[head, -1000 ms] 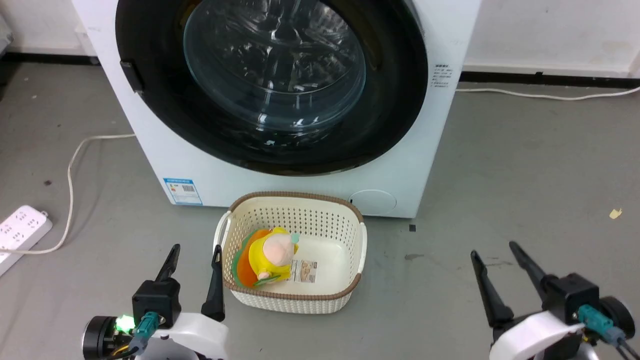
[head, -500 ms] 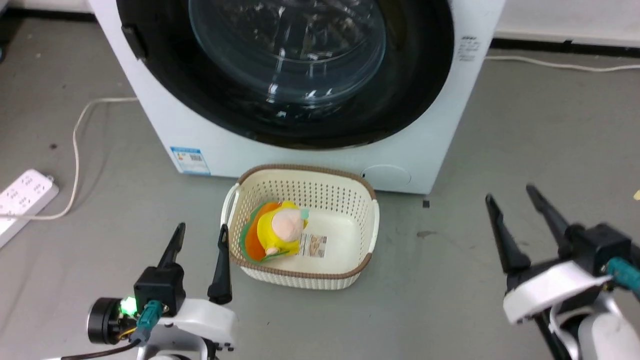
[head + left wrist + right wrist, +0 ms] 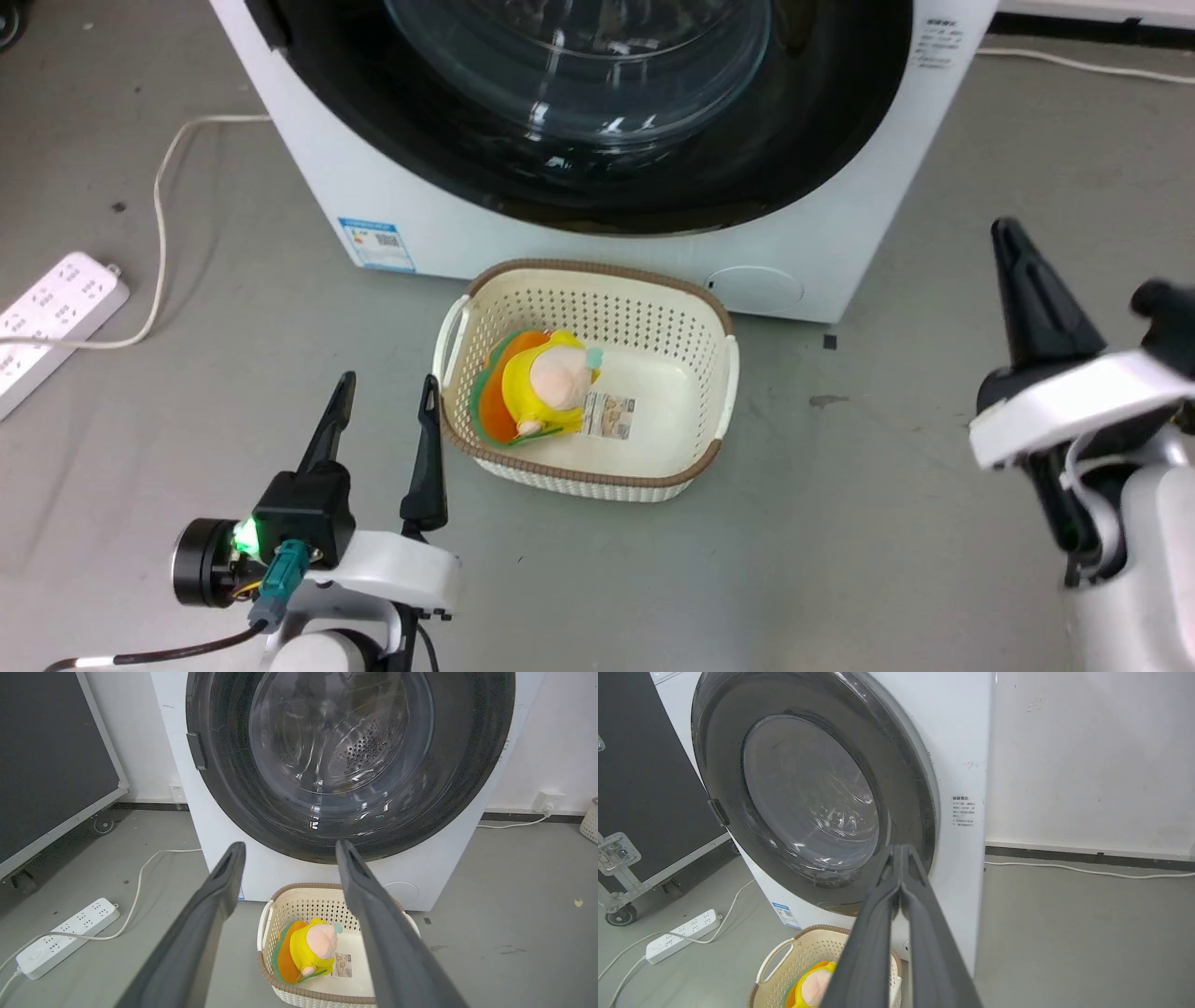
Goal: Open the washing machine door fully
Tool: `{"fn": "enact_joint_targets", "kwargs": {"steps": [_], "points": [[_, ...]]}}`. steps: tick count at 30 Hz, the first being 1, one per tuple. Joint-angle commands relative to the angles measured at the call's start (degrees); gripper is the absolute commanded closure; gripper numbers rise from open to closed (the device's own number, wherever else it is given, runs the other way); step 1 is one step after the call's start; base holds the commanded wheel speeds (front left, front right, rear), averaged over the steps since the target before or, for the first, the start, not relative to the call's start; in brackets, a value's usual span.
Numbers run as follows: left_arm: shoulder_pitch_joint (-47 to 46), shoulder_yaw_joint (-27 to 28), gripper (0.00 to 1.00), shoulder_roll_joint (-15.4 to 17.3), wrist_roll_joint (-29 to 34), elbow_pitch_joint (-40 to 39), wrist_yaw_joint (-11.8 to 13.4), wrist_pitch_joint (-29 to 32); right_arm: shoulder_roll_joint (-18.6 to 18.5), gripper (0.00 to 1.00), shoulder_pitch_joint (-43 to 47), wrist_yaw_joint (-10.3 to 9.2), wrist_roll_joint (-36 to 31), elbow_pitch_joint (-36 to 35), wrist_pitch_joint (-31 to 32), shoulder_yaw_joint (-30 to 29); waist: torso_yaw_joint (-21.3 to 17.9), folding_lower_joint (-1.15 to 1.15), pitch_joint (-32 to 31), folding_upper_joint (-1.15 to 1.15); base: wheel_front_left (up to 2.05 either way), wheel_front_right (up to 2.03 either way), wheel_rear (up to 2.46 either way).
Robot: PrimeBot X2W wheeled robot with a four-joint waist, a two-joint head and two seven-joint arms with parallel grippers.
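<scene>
Well, the washing machine door (image 3: 840, 121) is cropped up top. My left fingers (image 3: 428, 453) stand wide, empty; my right fingers (image 3: 878, 933) press together, holding nothing.

Bare lab space (flight case (image 3: 640, 756), power strip (image 3: 56, 313))

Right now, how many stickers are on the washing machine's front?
2: a blue label low left on the washing machine, and a small text sticker right of the door. More may sit above, out of frame.
</scene>
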Motion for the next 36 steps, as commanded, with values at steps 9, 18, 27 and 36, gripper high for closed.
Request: {"fn": "enact_joint_targets", "kwargs": {"steps": [9, 18, 27, 36], "points": [[-1.62, -1.93, 0.0, 0.05, -0.81, -0.97, 1.39, -1.74, 0.44, 1.0, -9.52, -0.03, 9.32, 5.24, 4.89, -5.1, 2.54, -0.01, 3.01, 0.0, 0.0, 0.0, 0.0], [-3.09, -3.24, 0.0, 0.05, -1.38, -1.45, 1.98, -2.83, 1.14, 1.0, -20.47, -0.03, 14.82, 13.2, 10.06, -11.64, 4.47, -0.01, 6.33, 0.0, 0.0, 0.0, 0.0], [-4.53, -5.2, 0.0, 0.06, -2.25, -1.73, 3.09, -4.02, 0.66, 1.0, -33.81, -0.04, 18.21, 24.53, 15.4, -19.33, 6.87, -0.01, 9.83, 0.0, 0.0, 0.0, 0.0], [-5.93, -6.99, 0.0, 0.06, -3.21, -2.0, 4.12, -5.1, -2.0, 1.0, -45.63, -0.04, 18.65, 36.02, 22.22, -25.54, 8.82, -0.01, 12.98, 0.0, 0.0, 0.0, 0.0]]}}
